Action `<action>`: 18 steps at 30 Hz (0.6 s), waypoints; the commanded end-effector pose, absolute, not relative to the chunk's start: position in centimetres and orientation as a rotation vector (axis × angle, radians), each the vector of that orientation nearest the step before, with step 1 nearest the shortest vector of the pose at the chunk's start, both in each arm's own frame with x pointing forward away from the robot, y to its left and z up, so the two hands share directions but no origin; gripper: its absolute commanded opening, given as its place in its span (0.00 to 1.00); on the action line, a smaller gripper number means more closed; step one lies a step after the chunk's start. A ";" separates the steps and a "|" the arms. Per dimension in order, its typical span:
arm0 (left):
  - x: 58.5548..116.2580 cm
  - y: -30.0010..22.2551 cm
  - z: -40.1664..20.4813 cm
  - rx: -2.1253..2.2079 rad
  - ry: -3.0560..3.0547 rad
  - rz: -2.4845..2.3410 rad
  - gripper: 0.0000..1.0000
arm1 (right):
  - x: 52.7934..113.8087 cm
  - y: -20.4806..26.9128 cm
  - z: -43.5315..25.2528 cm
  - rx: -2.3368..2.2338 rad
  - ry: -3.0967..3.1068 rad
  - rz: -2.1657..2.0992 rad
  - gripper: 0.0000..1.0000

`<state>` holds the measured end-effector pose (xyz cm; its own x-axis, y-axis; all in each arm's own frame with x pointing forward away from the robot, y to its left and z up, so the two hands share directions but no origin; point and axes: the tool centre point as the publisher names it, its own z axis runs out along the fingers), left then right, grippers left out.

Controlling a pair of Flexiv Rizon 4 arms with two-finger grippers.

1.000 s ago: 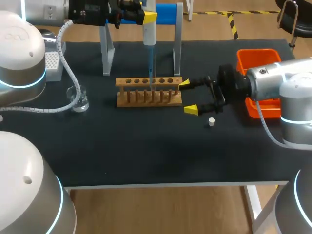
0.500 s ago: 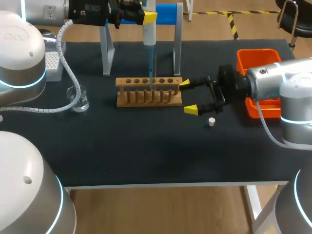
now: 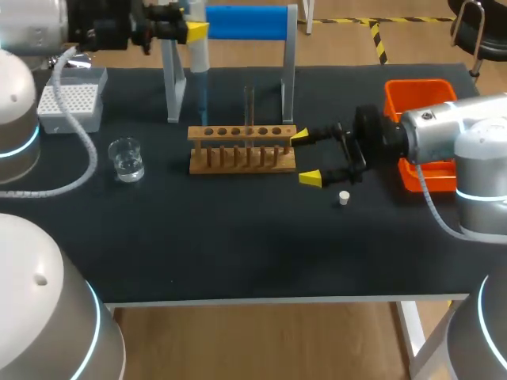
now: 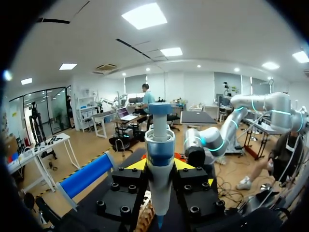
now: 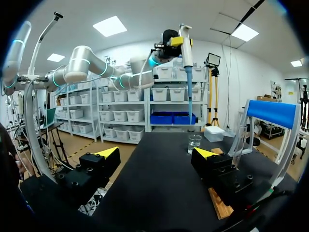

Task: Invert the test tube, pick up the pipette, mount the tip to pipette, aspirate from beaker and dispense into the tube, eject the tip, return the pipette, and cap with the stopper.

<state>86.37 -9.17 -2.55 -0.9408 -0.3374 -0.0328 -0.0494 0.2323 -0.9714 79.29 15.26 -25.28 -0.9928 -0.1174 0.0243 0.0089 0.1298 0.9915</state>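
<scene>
My left gripper (image 3: 192, 32) is shut on the white pipette (image 3: 198, 49) and holds it upright high over the table's back left; in the left wrist view the pipette (image 4: 159, 159) is clamped between the yellow tips. Its blue tip (image 3: 203, 96) hangs behind the left end of the wooden rack (image 3: 242, 148). A glass test tube (image 3: 249, 104) stands upright in the rack. The beaker (image 3: 126, 158) sits left of the rack. My right gripper (image 3: 307, 157) stands open by the rack's right end, empty (image 5: 156, 152). The white stopper (image 3: 344, 198) lies just in front of it.
A tip box (image 3: 71, 103) stands at the back left. The pipette stand with its blue bar (image 3: 245, 22) rises behind the rack. An orange bin (image 3: 420, 99) sits at the right, partly behind my right arm.
My left arm has carried the pipette to the left, away from above the test tube to behind the rack's left end. The right arm has kept still.
</scene>
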 end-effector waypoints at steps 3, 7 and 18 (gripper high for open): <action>85.1 -3.1 -3.5 -0.406 2.239 -1.750 0.00 | 79.2 15.2 -25.2 0.109 -2.291 -2.007 1.00; 85.6 -0.9 -4.0 -0.424 2.225 -1.729 0.00 | 79.2 15.2 -25.2 0.109 -2.291 -2.007 1.00; 87.3 3.6 -5.6 -0.490 2.182 -1.689 0.00 | 79.2 15.2 -25.2 0.109 -2.291 -2.007 1.00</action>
